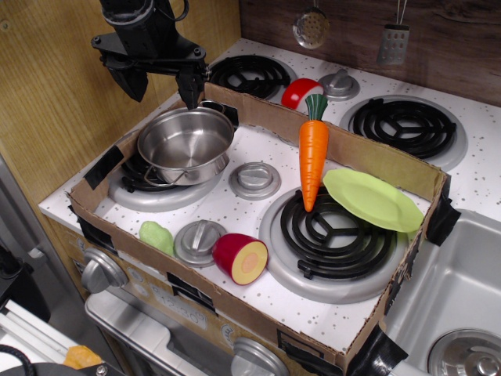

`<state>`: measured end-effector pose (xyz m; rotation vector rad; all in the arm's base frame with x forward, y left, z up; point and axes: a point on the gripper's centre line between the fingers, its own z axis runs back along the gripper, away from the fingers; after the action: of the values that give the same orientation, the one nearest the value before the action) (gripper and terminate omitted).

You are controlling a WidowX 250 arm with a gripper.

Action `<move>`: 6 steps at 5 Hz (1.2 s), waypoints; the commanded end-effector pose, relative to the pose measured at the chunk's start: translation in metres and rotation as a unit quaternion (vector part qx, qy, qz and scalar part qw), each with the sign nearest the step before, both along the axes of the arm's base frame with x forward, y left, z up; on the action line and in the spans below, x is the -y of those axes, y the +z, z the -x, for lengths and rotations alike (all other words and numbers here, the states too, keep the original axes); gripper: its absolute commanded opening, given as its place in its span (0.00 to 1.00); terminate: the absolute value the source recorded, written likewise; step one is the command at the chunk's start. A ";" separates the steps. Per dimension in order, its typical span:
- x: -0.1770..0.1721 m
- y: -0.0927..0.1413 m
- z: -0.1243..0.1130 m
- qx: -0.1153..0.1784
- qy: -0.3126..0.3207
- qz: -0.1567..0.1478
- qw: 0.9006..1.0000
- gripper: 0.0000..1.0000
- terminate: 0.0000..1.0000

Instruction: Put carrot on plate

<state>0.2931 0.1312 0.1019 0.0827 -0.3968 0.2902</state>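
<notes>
The orange toy carrot (313,153) with a dark green stem lies on the stove inside the cardboard frame, stem leaning on the far cardboard wall, tip on the front right burner. The lime-green plate (373,200) rests tilted just to its right, against the cardboard's right side over that burner. My black gripper (160,84) hangs at the back left, above and behind the silver pot (186,144), well left of the carrot. Its two fingers are spread apart and hold nothing.
A cardboard wall (368,153) rings the stove top. A halved red-and-yellow toy fruit (239,258) and a pale green toy (157,236) lie near the front. Silver burner caps (254,179) sit mid-stove. A red toy (300,92) lies behind the cardboard. A sink (462,298) is at right.
</notes>
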 end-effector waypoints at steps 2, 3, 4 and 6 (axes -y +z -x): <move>0.031 0.015 -0.015 0.002 0.011 -0.032 0.999 1.00 0.00; 0.060 0.036 -0.027 0.004 0.012 -0.022 1.000 1.00 0.00; 0.093 0.040 -0.027 0.012 0.028 -0.009 0.999 1.00 0.00; 0.151 0.033 -0.034 0.036 0.053 0.032 0.997 1.00 0.00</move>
<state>0.3209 -0.0202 0.1194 0.0495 -0.4114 0.4151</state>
